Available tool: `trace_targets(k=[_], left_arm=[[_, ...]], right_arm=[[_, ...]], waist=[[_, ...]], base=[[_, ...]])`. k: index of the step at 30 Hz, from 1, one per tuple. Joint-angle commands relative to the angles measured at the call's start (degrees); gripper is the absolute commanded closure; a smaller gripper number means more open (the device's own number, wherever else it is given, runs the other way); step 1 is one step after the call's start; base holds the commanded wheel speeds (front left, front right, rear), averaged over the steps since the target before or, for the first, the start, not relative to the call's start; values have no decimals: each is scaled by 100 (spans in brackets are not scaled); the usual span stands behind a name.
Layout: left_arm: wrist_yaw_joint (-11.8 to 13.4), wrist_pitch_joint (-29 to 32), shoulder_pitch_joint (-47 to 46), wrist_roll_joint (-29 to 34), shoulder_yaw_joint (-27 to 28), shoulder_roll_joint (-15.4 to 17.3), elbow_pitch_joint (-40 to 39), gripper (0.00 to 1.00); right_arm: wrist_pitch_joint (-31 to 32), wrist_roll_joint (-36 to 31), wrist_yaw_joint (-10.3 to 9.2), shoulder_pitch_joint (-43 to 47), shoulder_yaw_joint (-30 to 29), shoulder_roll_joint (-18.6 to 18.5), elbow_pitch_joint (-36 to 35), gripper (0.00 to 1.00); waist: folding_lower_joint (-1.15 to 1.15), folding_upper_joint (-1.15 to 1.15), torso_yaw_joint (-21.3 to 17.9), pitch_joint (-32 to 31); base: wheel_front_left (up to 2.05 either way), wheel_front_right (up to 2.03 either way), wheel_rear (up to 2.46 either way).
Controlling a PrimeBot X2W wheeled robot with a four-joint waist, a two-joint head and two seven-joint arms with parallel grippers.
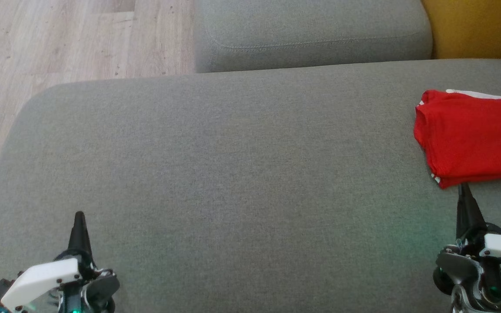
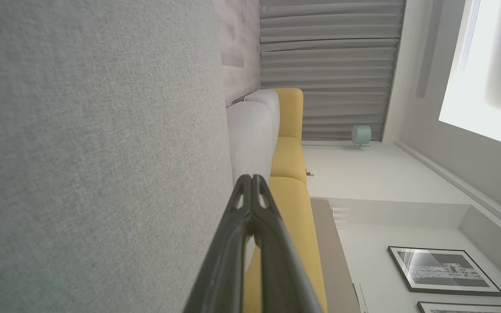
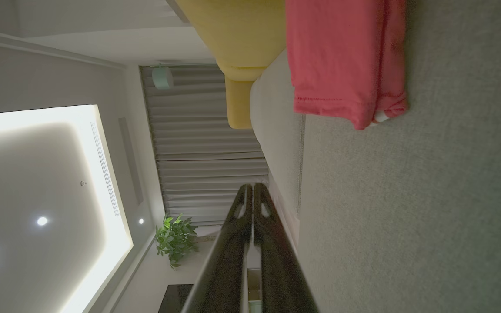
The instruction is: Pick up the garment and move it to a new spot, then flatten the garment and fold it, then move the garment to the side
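- The garment [image 1: 472, 139], a red shirt with dark lettering, lies folded on the grey cushion [image 1: 233, 174] at about 3 o'clock in the head view. It runs off that view's right edge.
- Your left gripper [image 1: 79, 216] sits at 7 o'clock with its fingers pressed together on nothing, well apart from the shirt.
- Your right gripper [image 1: 464, 188] sits at 5 o'clock, also pinched closed and empty. The shirt's near hem is at 12 o'clock from its tip. The head view shows them almost meeting, but the right wrist view shows a gap of bare cushion between them.
- The main risk, as I judge it, is that any push towards 12 o'clock with the right arm would drive the closed tip under or into the hem. That could drag the top layer and undo the fold.
- A white strip peeks out at the shirt's near corner, so the layers look loosely stacked. A light nudge could fan them apart.
- You can't see the shirt's far side, so you can't judge how near it lies to the cushion's edge. Sliding it further towards 3 o'clock could tip it off.
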Motion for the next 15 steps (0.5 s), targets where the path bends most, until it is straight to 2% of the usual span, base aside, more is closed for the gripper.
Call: trace_targets(k=[1, 15], left_arm=[[-38, 31, -281, -2, 239, 21, -171, 100], [-38, 34, -282, 2, 243, 17, -171, 100]], right_arm=[[31, 2, -4, -284, 113, -36, -183, 100], [38, -6, -4, -285, 104, -29, -182, 100]], waist=[[0, 0, 0, 0], [0, 0, 0, 0]], base=[[0, 0, 0], [0, 0, 0]])
